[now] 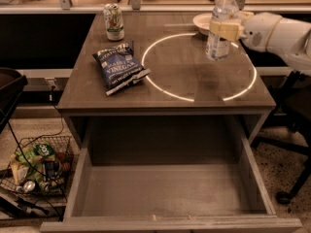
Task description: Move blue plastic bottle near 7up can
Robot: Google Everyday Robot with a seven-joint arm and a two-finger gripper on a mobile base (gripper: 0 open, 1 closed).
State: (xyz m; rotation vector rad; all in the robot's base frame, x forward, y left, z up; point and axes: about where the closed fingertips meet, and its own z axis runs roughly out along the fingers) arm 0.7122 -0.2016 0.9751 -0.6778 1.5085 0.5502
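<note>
I count 1 blue plastic bottle point(216, 45), 1 7up can point(114, 22), 1 chip bag point(120, 67), 1 plate point(203, 21) and 1 open drawer point(165, 191). My gripper point(223, 30) is over the far right part of the bench point(97, 98), its fingers point(229, 30) clenched round the bottle's middle, holding it upright. The plate lies just behind the fingers. The can stands well to their left, near the back edge. The chip bag lies left of them, nearer me. Between fingers and can runs flat bench top crossed by 1 lit ring point(160, 89).
</note>
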